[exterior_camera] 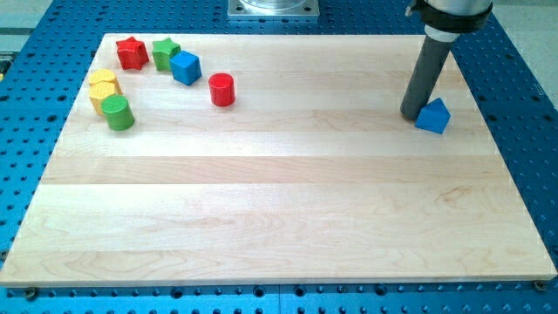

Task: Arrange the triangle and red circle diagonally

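A blue triangle block (433, 116) lies near the board's right edge in the upper half of the view. My tip (411, 113) stands right against the triangle's left side. A red circle block (221, 89) stands in the upper left part of the board, far to the left of my tip and the triangle.
At the upper left are a red star (132, 52), a green star (165, 53), a blue cube (186, 67), a yellow block (104, 87) and a green cylinder (117, 112). The wooden board (279, 218) lies on a blue perforated table (532, 131).
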